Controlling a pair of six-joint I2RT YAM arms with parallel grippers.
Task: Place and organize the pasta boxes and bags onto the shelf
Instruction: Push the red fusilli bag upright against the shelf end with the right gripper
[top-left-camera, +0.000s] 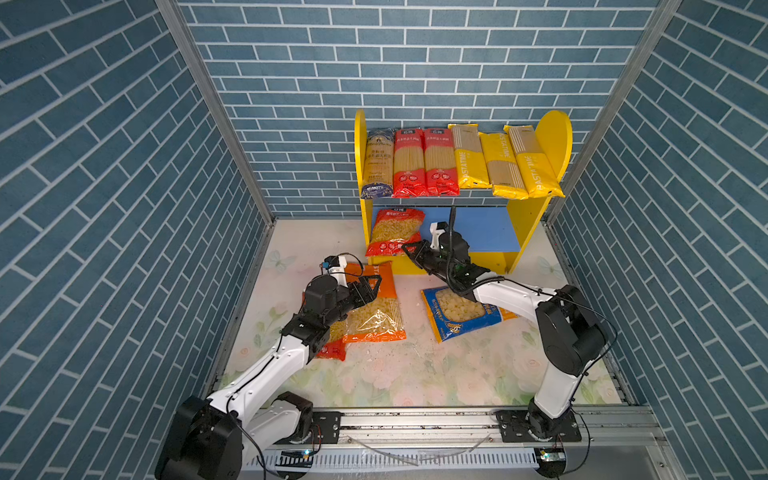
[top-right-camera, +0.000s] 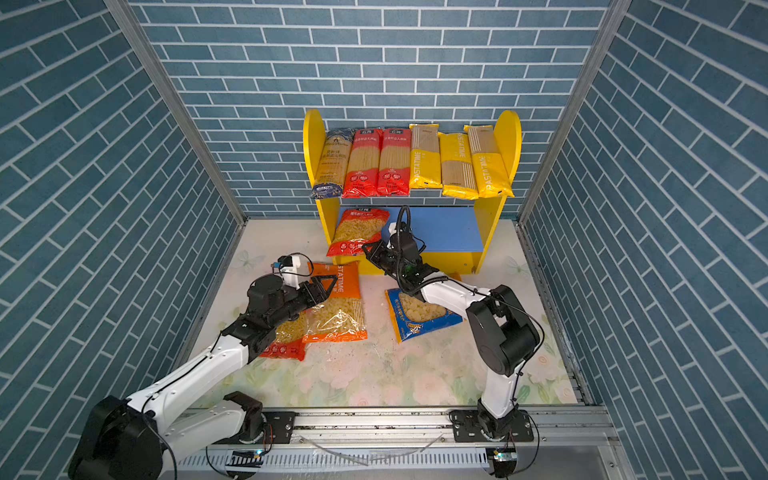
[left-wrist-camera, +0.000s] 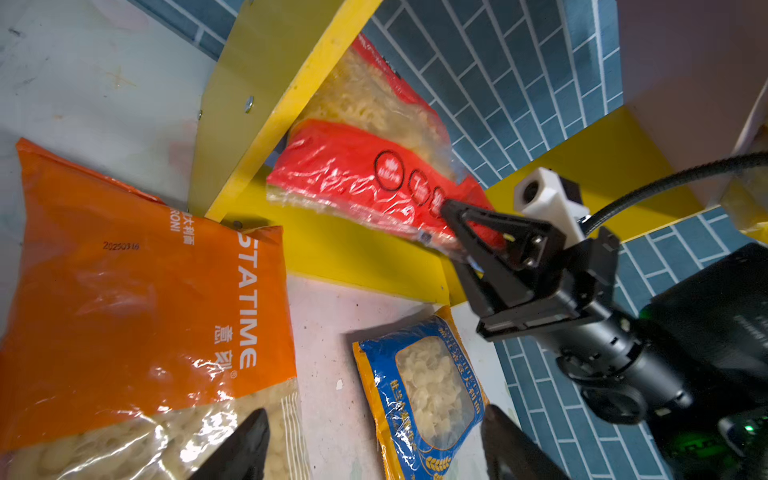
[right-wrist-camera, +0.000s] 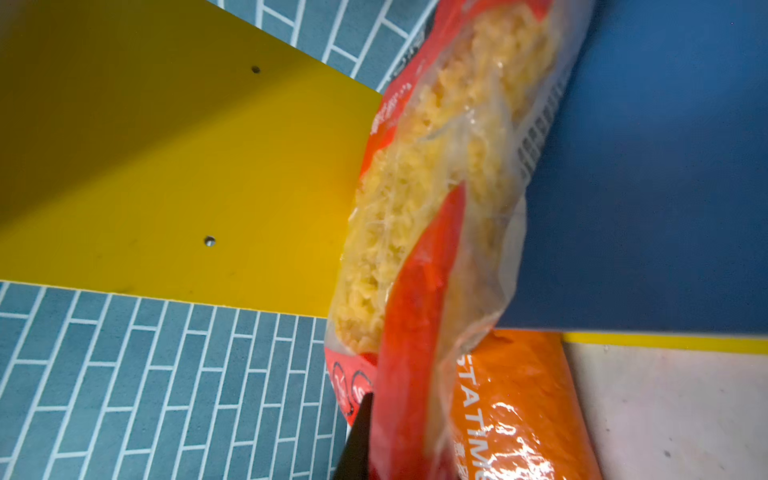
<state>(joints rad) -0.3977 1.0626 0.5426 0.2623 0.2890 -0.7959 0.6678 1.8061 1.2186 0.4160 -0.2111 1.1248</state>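
Right gripper: is clamping, jaws closed, on the 4 o'clock corner of the red bag.
Red bag: is sitting at the 9 o'clock end of the blue lower board, beside the yellow side panel, its lower edge reaching past the board's front.
Left gripper: is hovering with jaws wide apart and nothing between them, over the 12 o'clock end of the orange bag.
Orange bag: is lying flat on the table at 7 o'clock from the shelf, overlapping a second red bag at its 8 o'clock corner.
Blue-yellow bag: is lying on the table at 3 o'clock from the orange bag, partly under the right arm.
Spaghetti packs: are lying side by side on the shelf's top tier; from 9 to 3 o'clock, one dark blue pack, two red packs, three yellow packs.
Shelf: is standing at the table's 12 o'clock edge.
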